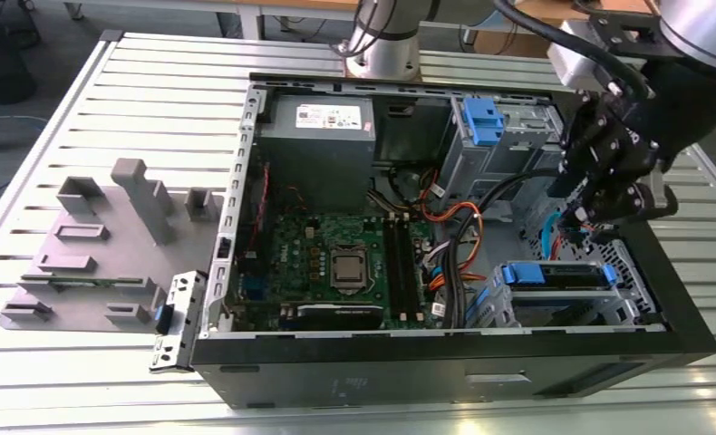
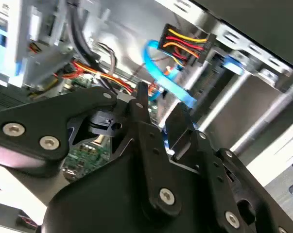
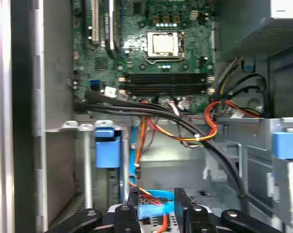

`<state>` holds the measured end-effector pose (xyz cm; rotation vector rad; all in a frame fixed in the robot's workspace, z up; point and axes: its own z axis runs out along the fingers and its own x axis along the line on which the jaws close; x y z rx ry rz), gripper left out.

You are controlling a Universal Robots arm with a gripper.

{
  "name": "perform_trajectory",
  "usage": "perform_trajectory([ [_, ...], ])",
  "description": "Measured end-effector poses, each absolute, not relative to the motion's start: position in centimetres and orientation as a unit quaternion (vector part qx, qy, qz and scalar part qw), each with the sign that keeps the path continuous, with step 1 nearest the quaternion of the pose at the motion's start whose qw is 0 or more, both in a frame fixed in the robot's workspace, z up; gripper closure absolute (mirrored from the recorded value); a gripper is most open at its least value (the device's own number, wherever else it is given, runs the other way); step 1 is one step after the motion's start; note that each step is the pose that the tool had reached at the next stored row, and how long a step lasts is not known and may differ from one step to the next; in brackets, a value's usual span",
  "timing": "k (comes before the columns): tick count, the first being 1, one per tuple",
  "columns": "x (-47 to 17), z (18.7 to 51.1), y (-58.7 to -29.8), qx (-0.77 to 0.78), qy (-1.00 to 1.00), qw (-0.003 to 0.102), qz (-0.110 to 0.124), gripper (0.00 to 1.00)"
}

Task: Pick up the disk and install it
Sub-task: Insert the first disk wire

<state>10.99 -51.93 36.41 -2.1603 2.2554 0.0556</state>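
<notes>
Inside the open computer case [image 1: 455,367], the power supply [image 1: 315,149] carries a white sticker [image 1: 322,115] whose print cannot be read. The disk [image 1: 557,275], in its blue carrier, lies in the drive cage [image 1: 509,313] at the exterior view's right. Above it the gripper [image 3: 156,193] hangs with fingers [image 3: 180,206] parted and empty; lowering could snag the loose blue data cable [image 2: 178,90] beside them.
</notes>
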Motion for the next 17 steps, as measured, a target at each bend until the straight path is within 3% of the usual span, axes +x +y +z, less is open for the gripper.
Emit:
perform_trajectory([
  [3,10.99,36.40,-50.55,-0.692,0.722,0.009,0.018,0.58],
  [17,10.99,36.51,-50.53,-0.692,0.722,0.009,0.018,0.58],
])
